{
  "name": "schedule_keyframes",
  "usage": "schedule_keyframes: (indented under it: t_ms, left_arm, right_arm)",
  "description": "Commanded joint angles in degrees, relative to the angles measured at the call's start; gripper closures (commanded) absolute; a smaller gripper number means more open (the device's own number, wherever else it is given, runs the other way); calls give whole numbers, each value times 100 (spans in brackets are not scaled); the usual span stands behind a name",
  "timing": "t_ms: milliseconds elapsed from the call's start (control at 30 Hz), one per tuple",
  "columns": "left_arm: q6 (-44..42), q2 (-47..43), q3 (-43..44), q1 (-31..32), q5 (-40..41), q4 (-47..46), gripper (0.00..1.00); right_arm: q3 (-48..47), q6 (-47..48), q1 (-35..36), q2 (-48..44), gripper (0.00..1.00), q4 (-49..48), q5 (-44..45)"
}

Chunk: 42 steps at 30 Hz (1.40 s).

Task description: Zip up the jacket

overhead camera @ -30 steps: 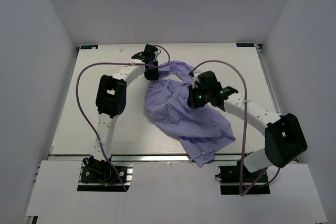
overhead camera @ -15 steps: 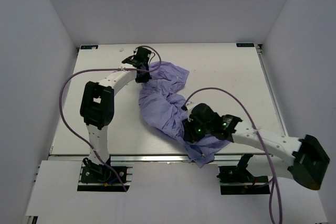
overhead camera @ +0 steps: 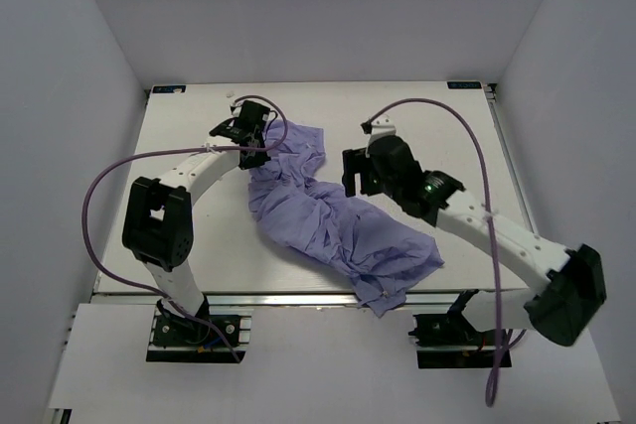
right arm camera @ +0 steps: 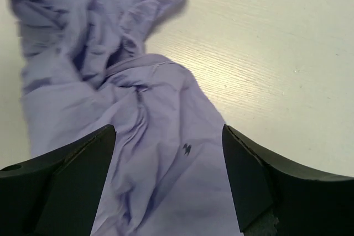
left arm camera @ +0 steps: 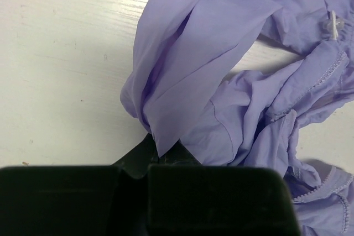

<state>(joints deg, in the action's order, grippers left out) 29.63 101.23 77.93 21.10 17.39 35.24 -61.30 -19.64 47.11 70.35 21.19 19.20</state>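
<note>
Jacket (overhead camera: 338,230) lies bunched in a band on the desk (overhead camera: 447,126), long axis running from the far half, left of centre, to the near edge, right of centre. Left pincer (overhead camera: 263,143) is clenched on a fold at the band's far end. Right pincer (overhead camera: 350,174) is released, jaws spread, hovering just right of the band's middle, so judged the nearer arm for the free length

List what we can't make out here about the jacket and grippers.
Zipper on the crumpled lavender fabric jacket: top view, too small, buried in folds.
How much cloth the left gripper pinches: left wrist view, hidden by its own body.
Small clear tab: left wrist view, too small to identify.
</note>
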Motion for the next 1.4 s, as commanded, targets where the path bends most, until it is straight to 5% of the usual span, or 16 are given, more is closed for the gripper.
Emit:
schedule_keyframes:
  t_ms: [0,167,333,367,400,500,767,900,1033,1367]
  left_arm:
    - [69,-385,-41,-10,212,-53,100]
    - [70,-437,-111,-36,213,-123,100]
    - [34,-455,-15,-80,195,-106,100]
    - [26,-464,20,-80,212,-88,100]
    - [-1,-507,64,-80,221,-79,100]
    - [-106,-683,187,-80,160,-53,100]
    - [-554,-2236,645,-80,-542,-394,100]
    - [-704,-3801,363,-80,-1596,-1553,100]
    - [-660,-4787,836,-80,-2151,-1495,100]
    - [-203,-5746,1848,-80,-1827,-1028,100]
  right_arm:
    - [-224,416,-473,794,18,-431,-686]
    - [-1031,742,-607,2359,22,-142,-1127]
    - [-1156,620,-642,3150,44,-264,-1630]
    - [-1139,576,-685,3213,50,-325,-1682]
    - [-1139,566,-712,3274,78,-387,-1683]
    - [-1532,514,-861,3442,100,-274,-1578]
    - [-2509,1137,-870,1361,100,-264,-137]
    - [-2571,1620,-862,-253,100,-895,-592]
    - [-2922,1709,-862,-1232,100,-1020,-1373]
    - [-4056,1946,-862,-2385,100,-653,-762]
